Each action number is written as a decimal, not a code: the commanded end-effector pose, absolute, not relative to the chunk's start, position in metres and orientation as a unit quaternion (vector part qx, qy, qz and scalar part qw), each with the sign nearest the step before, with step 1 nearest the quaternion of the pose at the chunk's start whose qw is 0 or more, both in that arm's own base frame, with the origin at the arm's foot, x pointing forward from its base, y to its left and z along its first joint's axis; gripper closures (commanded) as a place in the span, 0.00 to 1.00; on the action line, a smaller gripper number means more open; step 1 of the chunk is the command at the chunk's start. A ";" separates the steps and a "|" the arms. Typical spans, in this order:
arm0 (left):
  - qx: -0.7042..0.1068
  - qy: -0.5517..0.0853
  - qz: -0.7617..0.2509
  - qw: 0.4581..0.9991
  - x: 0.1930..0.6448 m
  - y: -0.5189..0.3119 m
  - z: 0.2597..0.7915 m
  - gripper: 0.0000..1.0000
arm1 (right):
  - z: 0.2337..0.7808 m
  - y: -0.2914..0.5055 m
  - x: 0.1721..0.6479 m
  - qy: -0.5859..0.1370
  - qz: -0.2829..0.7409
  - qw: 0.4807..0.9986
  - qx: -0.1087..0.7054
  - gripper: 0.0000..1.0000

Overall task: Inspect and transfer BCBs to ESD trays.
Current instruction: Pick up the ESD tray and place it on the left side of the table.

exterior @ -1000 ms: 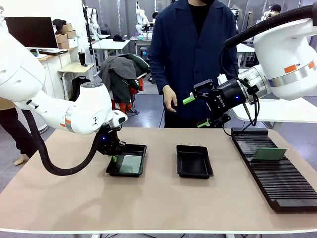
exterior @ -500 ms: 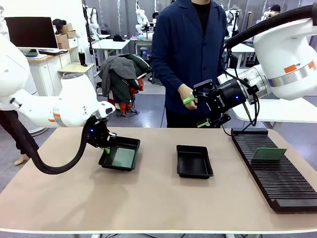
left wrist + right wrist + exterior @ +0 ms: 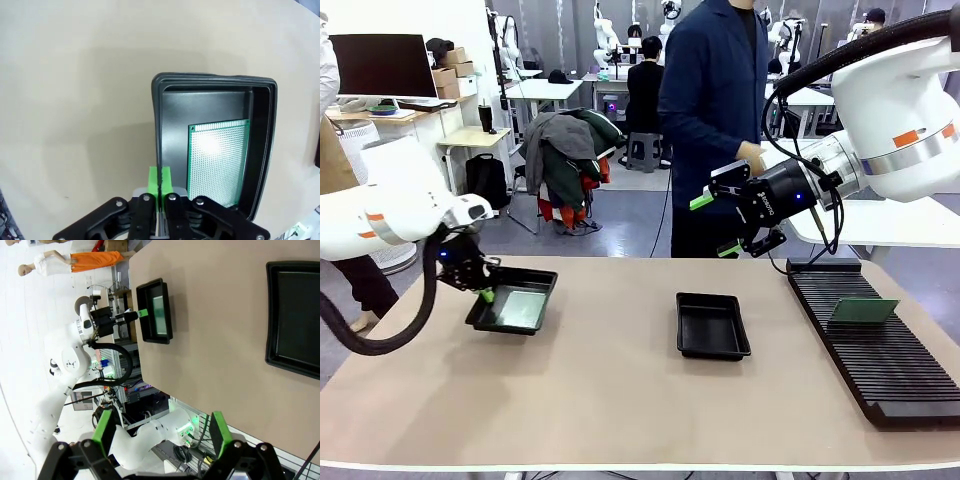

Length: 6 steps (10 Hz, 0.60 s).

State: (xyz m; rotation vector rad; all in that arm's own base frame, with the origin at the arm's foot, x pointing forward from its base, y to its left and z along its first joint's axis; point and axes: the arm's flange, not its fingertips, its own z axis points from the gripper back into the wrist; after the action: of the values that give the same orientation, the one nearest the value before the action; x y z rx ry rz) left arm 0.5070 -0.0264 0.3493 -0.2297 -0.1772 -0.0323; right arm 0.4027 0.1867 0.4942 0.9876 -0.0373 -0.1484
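Over on the robot's left side of the table [image 3: 620, 400], picking out the left gripper [image 3: 485, 293], green pads pressed together on one side wall of an ESD tray [image 3: 546, 296]. Looks shallow, black and glossy, with a raised stepped rim and rounded corners. Carries one BCB [image 3: 518, 310] flat on its floor: thin, green, rectangular, covered in a fine grid of tiny holes, with a bright patch of glare near one end in the left wrist view. Sits off-centre, closer to the wall opposite the pinched one, leaving a strip of black floor bare beside the pads. Hard to tell whether the tray rests on the tabletop or hangs just clear of it.

Moving to the middle: second ESD tray [image 3: 712, 298], same shape and colour, flat on the table, well apart from the first.

Up by the far edge, finding the right gripper [image 3: 714, 226] in the air, fingers spread wide, gripping nothing, just in front of a person [image 3: 710, 100] in a dark blue coat, with one hand [image 3: 752, 155] showing behind the arm's wrist. Shows small pale lettering on its black body, too small to read. Any marking on the boards or trays too fine to make out.

Off to the right, noting a long black slotted rack [image 3: 900, 380] with a second BCB [image 3: 863, 311] standing in its slots, leaning back.
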 end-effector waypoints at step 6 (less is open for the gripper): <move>-0.146 -0.084 0.003 0.986 0.483 0.086 0.329 0.97 | 0.493 0.189 0.406 -0.021 -0.082 0.876 0.476 0.00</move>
State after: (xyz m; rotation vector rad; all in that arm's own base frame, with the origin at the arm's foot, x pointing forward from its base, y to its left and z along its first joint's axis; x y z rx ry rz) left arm 0.4905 0.0802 0.3326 -0.2540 -0.1591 0.0213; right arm 0.4028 0.1867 0.4942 0.9875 -0.0373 -0.1485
